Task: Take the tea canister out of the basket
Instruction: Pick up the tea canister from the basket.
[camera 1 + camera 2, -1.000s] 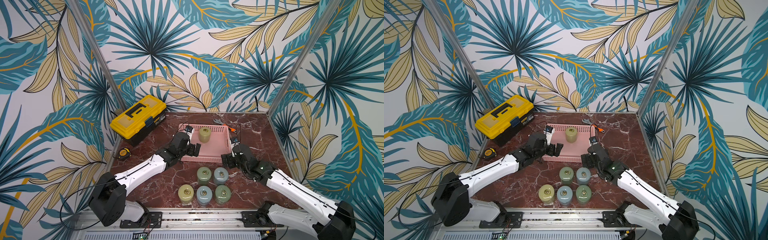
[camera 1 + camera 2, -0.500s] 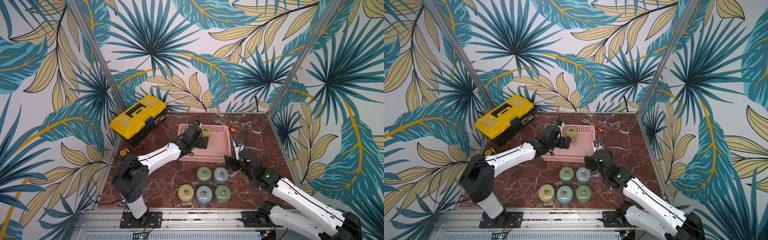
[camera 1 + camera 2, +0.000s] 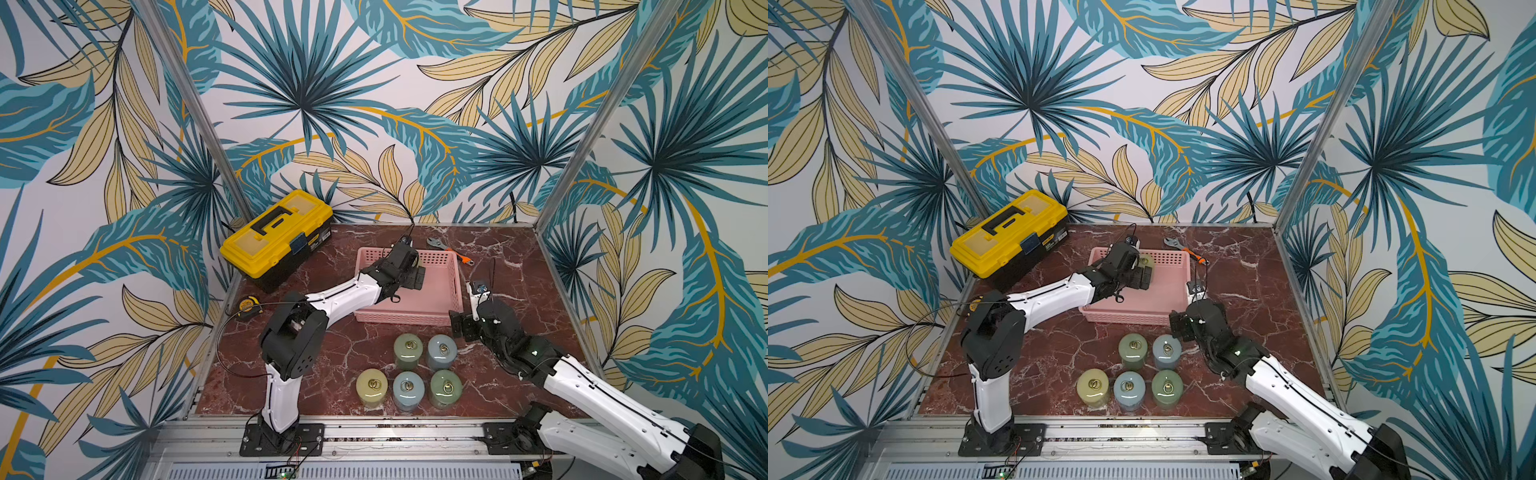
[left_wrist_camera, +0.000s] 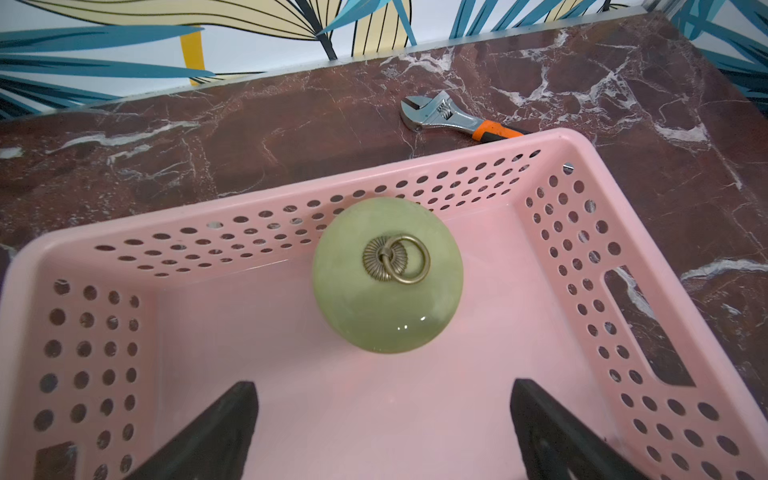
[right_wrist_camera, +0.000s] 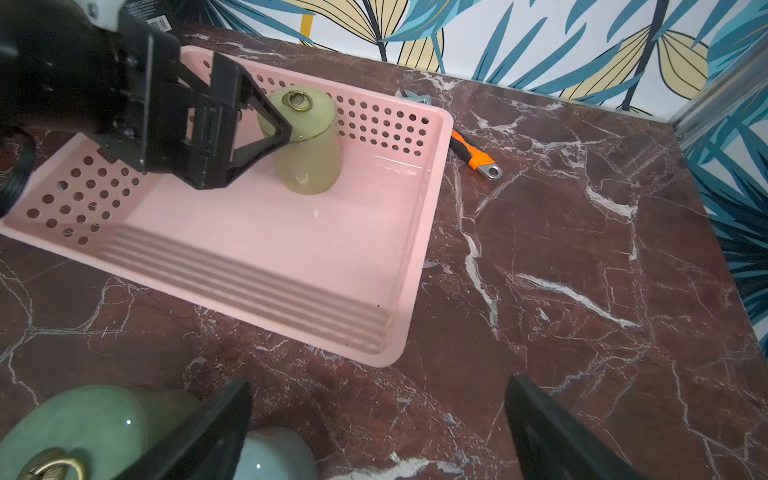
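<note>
Olive-green tea canister (image 4: 386,274) stands upright in the pink basket (image 4: 249,232), just ahead of the left gripper (image 4: 384,386), jaws wide and empty. The right gripper (image 5: 379,383) hangs outside the basket, equally spread.

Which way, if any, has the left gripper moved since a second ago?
Yes. The left gripper went from the near-left corner of the basket deeper in, toward the tea canister.

The basket (image 4: 91,353) is pink, its sides dotted with round holes; the tea canister (image 4: 374,316) is pale olive with a brass ring. The table (image 3: 357,353) is dark red marble veined white. The toolbox (image 3: 266,245) is yellow and black, the wrench (image 4: 449,116) silver with an orange handle, the wallpaper (image 3: 374,83) white with teal and tan leaves.
</note>
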Robot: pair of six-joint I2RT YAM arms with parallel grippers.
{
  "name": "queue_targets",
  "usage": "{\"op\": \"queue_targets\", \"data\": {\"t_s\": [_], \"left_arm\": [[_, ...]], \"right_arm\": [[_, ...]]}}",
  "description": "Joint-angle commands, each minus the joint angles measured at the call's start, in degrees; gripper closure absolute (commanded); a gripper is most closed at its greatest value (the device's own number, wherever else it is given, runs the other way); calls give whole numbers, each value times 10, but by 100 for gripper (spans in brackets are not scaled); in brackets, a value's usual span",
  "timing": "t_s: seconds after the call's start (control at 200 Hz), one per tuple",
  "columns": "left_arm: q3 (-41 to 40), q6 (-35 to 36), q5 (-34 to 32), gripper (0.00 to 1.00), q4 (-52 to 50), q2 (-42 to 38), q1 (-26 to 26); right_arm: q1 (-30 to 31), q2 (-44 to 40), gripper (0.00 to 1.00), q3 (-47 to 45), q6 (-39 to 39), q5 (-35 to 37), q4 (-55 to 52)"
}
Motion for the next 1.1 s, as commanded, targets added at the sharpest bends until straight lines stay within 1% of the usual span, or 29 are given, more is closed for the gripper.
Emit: {"op": "queue_targets", "data": {"t_s": [0.0, 0.571, 1.096], "left_arm": [[40, 16, -10, 0, 1, 15, -2], [117, 34, -9, 0, 1, 100, 3], [159, 32, 6, 0, -1, 143, 20]], "right_arm": [[-3, -5, 1, -12, -6, 12, 8], [-4, 5, 1, -11, -7, 15, 8], [-7, 10, 1, -10, -8, 14, 8]]}}
